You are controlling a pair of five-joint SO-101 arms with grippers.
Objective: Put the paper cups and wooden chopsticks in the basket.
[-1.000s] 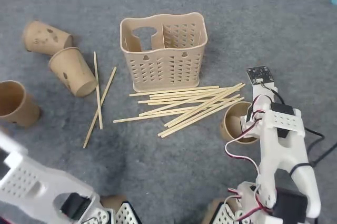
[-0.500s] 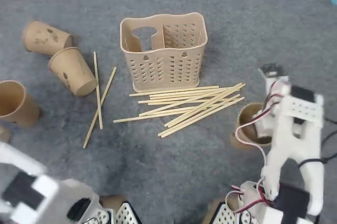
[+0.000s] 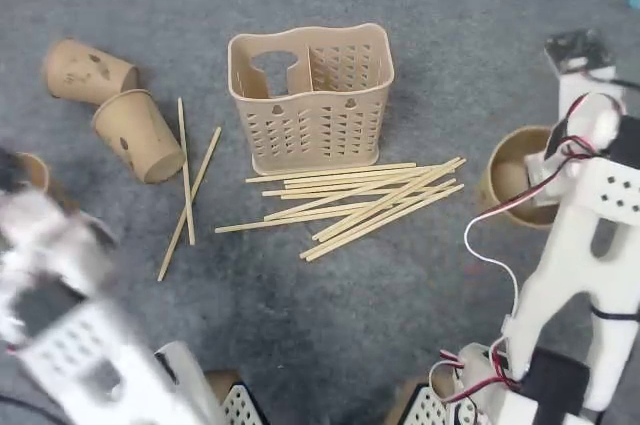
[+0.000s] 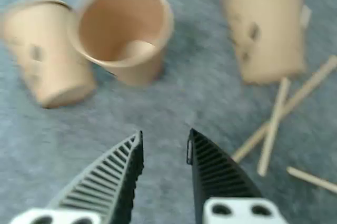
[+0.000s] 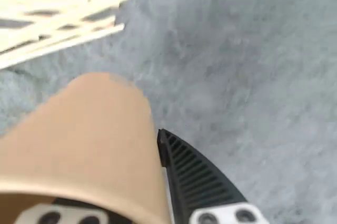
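Held cup: a paper cup (image 5: 89, 139) is sitting clamped in the right gripper (image 3: 543, 170), to the right of the basket (image 3: 310, 95), with its mouth tipping up toward the gripper.
Chopsticks: the chopstick bundle (image 3: 350, 200) is lying just in front of the basket, long axes running along its front wall.
Strays: two stray chopsticks (image 3: 187, 170) are lying left of the basket.
Other cups: tipped cups (image 3: 138, 133) and an upright cup (image 4: 124, 29) are resting left of the basket.
Left gripper (image 4: 163, 139): hovering over the carpet (image 3: 300, 325), jaws slightly apart, gripping nothing.

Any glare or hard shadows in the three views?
High view: even light, only a soft shadow at the basket foot, no glare. Left wrist view: diffuse, no glare on the open paper cup. Right wrist view: held paper cup evenly lit, no hotspots.
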